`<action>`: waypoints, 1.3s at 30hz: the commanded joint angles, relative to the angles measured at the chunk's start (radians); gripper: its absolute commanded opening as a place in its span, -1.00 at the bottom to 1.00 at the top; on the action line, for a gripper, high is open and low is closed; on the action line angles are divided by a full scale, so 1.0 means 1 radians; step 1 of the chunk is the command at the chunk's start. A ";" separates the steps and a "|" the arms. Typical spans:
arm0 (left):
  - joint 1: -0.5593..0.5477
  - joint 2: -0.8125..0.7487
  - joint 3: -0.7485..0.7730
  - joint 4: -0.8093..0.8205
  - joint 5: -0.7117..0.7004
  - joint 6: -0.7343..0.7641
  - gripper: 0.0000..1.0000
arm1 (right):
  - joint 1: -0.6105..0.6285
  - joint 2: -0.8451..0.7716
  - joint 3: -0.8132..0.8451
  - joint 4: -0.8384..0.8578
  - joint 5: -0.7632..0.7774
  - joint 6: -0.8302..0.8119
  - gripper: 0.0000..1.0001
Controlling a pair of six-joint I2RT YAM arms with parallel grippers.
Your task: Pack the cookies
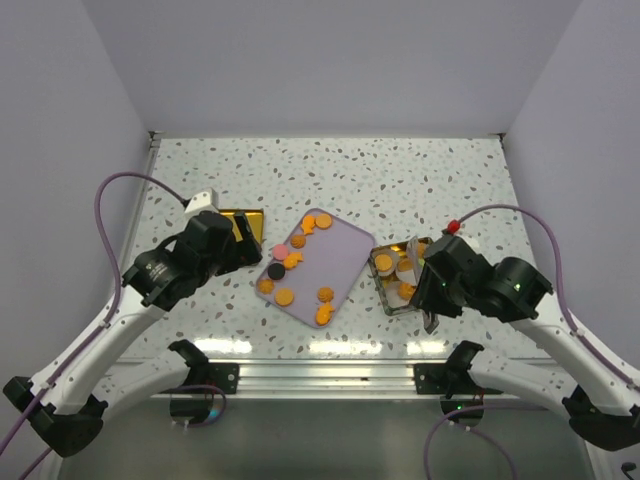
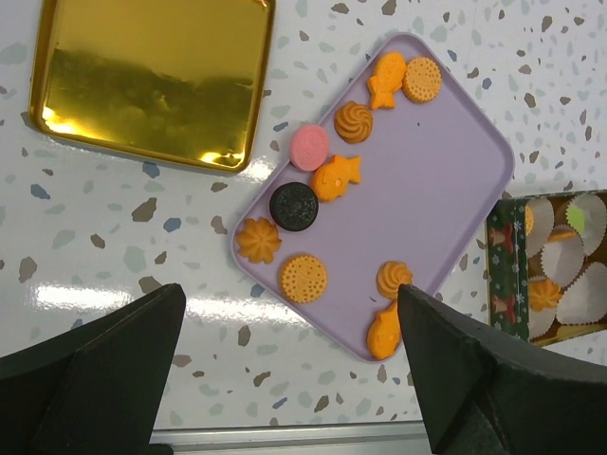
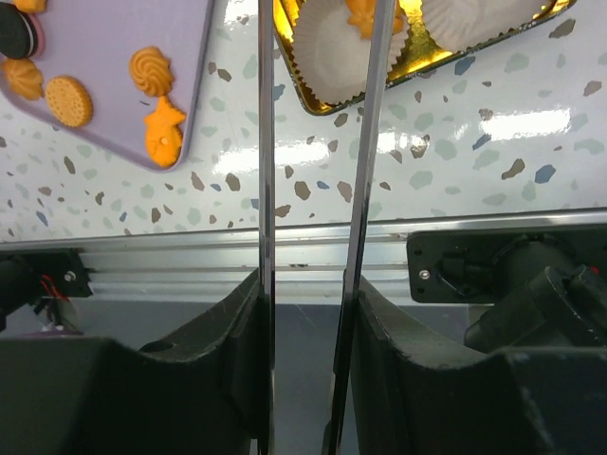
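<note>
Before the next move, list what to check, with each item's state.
1. Left hand open: ok.
2. Cookies on tray to pick: ok.
3. Empty cups in tin: ok.
4. Lid off, apart from tray: ok.
5. Right hand clear of tin: not ok, its blades reach over it.
6. Blades gripping anything: cannot tell.
</note>
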 commanded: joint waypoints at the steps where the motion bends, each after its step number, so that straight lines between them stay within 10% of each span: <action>1: 0.001 0.005 0.021 0.057 0.028 0.025 1.00 | -0.003 -0.058 -0.045 -0.230 0.020 0.121 -0.43; 39: 0.003 -0.087 0.028 -0.044 0.042 -0.045 1.00 | -0.003 -0.401 -0.275 -0.230 0.009 0.446 0.08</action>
